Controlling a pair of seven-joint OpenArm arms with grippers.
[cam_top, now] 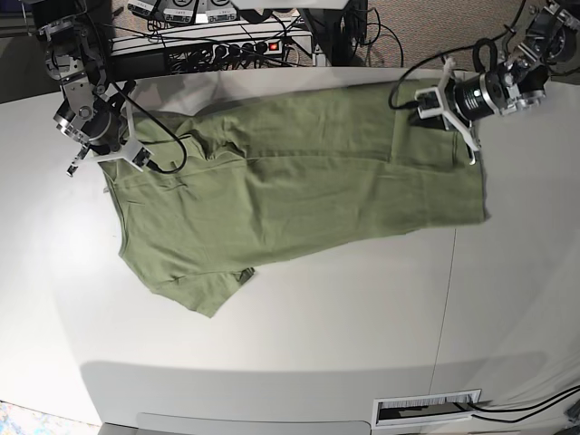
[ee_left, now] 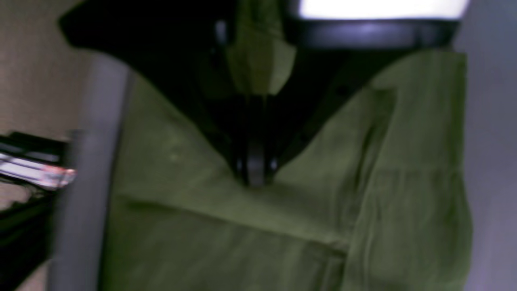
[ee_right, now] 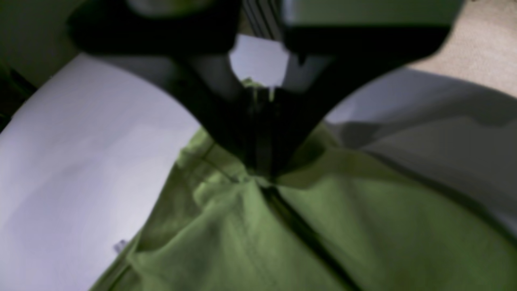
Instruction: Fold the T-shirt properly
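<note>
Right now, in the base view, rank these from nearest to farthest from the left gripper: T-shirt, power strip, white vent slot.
1. T-shirt, gripped by the left gripper.
2. Power strip, at the far edge.
3. White vent slot, near edge, farthest.

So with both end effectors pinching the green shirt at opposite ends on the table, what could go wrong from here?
1. Each grip looks thin: the left end effector and the right end effector each hold only a small bunch of the T-shirt, so cloth may slip out when lifted.
2. A sleeve lies loose toward the front; it could trail or bunch during the fold.
3. The right arm's cable lies over the shirt and might snag it.
</note>
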